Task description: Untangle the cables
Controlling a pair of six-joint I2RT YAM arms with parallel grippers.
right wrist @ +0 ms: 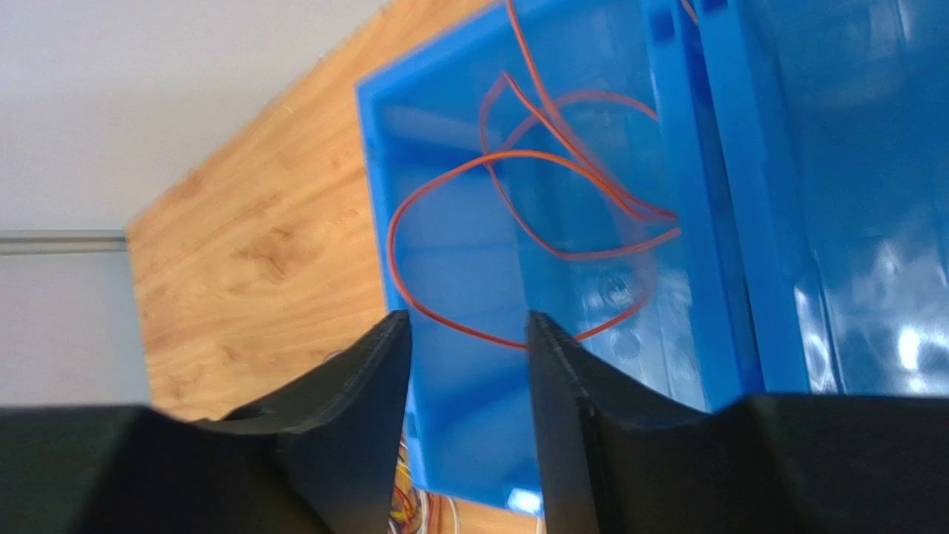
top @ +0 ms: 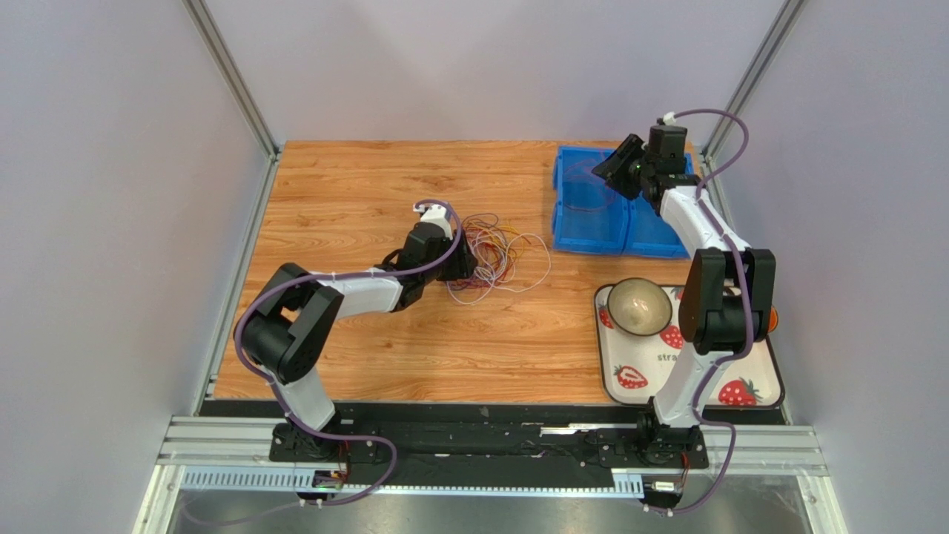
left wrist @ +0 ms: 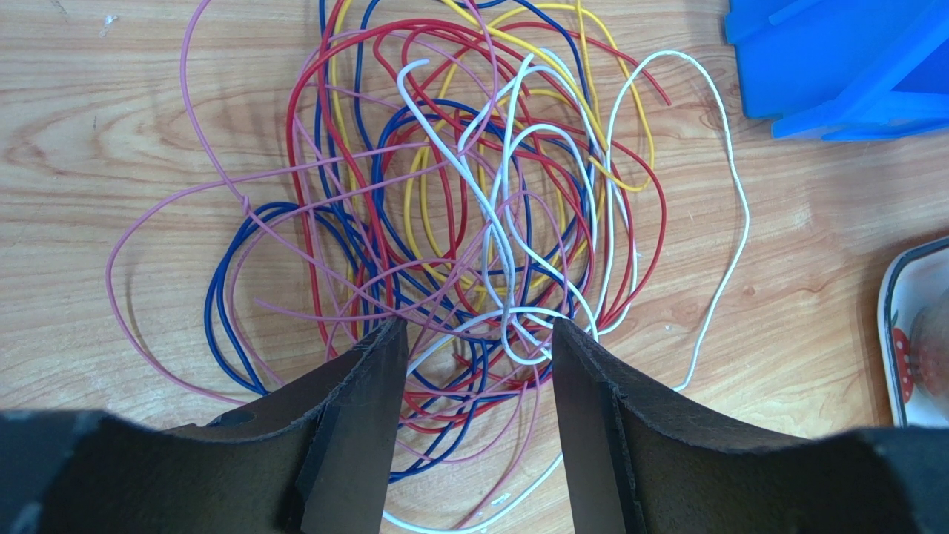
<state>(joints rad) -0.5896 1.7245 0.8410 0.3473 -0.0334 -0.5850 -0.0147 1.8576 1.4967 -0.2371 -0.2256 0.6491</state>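
Over the bin [right wrist: 379, 200], your right gripper [right wrist: 468, 323] hung released. Your left gripper [left wrist: 479, 328] gaped astride the cables [left wrist: 490, 223]; you needed a single strand.

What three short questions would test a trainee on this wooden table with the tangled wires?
1. Which arm's gripper hangs over the blue plastic bin that has a thin orange wire in it? A. left B. right
2. True or false: the round metal bowl stands on the strawberry-printed tray.
3. Fill in: the left gripper has its jaws ___ over the tangle of thin coloured wires.

Key: 1. B, the right gripper. 2. True. 3. Open.
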